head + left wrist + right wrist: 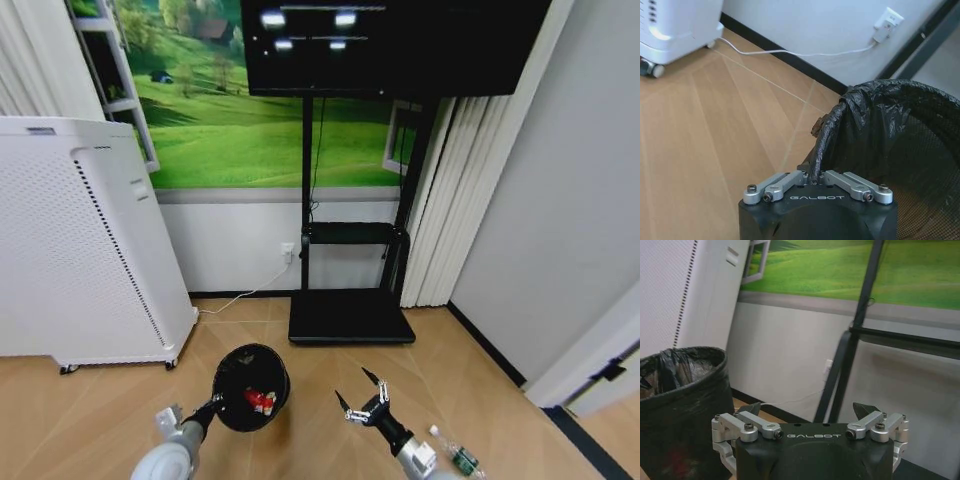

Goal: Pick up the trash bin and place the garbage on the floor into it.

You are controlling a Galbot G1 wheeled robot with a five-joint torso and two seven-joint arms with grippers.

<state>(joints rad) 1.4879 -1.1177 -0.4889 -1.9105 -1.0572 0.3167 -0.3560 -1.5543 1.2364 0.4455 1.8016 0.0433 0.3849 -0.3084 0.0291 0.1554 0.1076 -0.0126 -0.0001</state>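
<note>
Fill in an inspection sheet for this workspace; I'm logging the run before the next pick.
Surface: herringbone wood floor, bare around the bin.
Job's things: black mesh trash bin with bag liner, held at the rim; red-and-white garbage piece lies inside it; clear bottle with green label lies on the floor by the right arm.
Clutter: nothing seen.
Grippers: left gripper shut on the bin rim; right gripper open, empty, beside the bin.
Cables: white cord runs along the floor to a wall outlet.
Surroundings: white air purifier, TV stand base, meadow mural.
</note>
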